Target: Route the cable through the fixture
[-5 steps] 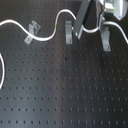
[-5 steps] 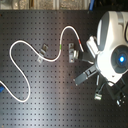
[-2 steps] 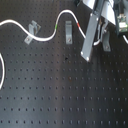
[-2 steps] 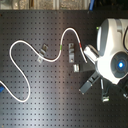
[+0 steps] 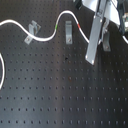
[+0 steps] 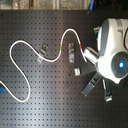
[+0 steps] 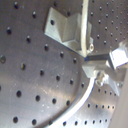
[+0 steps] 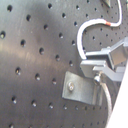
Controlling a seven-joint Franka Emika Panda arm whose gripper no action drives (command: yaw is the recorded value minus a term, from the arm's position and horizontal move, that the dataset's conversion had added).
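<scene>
In the first exterior view, my gripper [image 5: 98, 49] hangs over the black perforated worktop [image 5: 60, 95]. Its long pale fingers [image 5: 93, 46] slant down toward the board, one beside the other with a gap between them; the cable sits in that gap. Three small metal fixtures stand in a row: the left bracket [image 5: 32, 33], the middle bracket [image 5: 68, 34] and the right bracket [image 5: 107, 41], this last one just behind my fingers. The cable [image 5: 46, 33] runs from the picture's 9 o'clock side, dips past the left bracket, rises over the middle bracket with its green band [image 5: 59, 23] and red band [image 5: 81, 23], and runs on past my fingers. The board toward 6 o'clock is bare holes.

In the second exterior view, my arm's white body [image 6: 116, 55] fills 3 o'clock. The cable loops wide at 9 o'clock and arches near 12. Brackets sit just under that arch.

In the first wrist view, a bracket [image 7: 65, 27] stands close, the cable [image 7: 86, 30] touching its side.

In the second wrist view, the cable [image 8: 90, 30] passes in front of the same bracket [image 8: 80, 87]. I cannot tell here whether my fingers touch it.
</scene>
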